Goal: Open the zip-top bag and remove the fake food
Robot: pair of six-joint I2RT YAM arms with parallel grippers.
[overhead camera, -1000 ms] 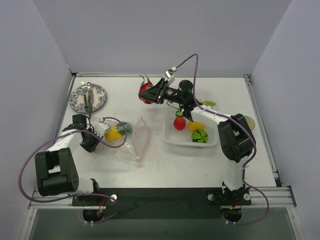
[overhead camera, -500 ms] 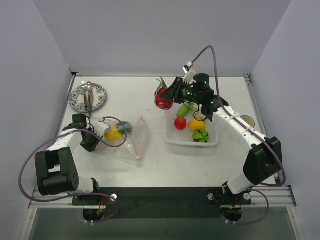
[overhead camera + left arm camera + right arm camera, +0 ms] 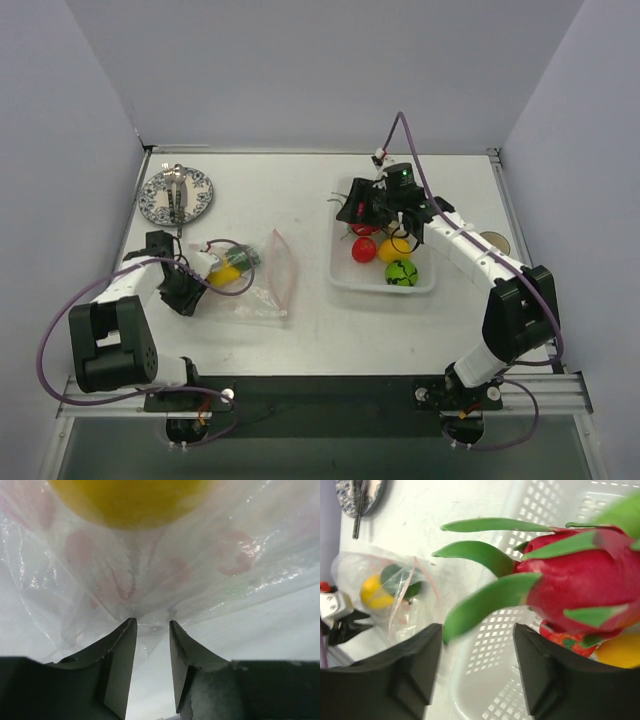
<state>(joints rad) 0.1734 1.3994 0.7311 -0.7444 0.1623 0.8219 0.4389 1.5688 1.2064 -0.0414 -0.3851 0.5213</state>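
The clear zip-top bag [image 3: 255, 290] lies left of centre, its pink zip strip [image 3: 283, 262] towards the tray. A yellow piece [image 3: 225, 272] and a green piece [image 3: 246, 257] are inside it. My left gripper [image 3: 190, 297] is opening at the bag's left end; in the left wrist view the tips [image 3: 152, 625] are apart below the yellow piece [image 3: 135, 500]. My right gripper [image 3: 358, 212] is over the tray's left part with its jaws wide apart [image 3: 477, 630]. A red dragon fruit with green leaves [image 3: 580, 585] is just beyond them, over the tray.
The white mesh tray [image 3: 380, 285] holds a red piece [image 3: 363, 250], a yellow-orange piece [image 3: 392, 248] and a green piece [image 3: 402, 272]. A patterned plate with cutlery [image 3: 176, 195] sits at the back left. A tan disc [image 3: 495, 241] lies right of the tray.
My right arm has carried the dragon fruit from the back middle to over the tray, and its jaws have opened. My left gripper has pulled the bag a little nearer.
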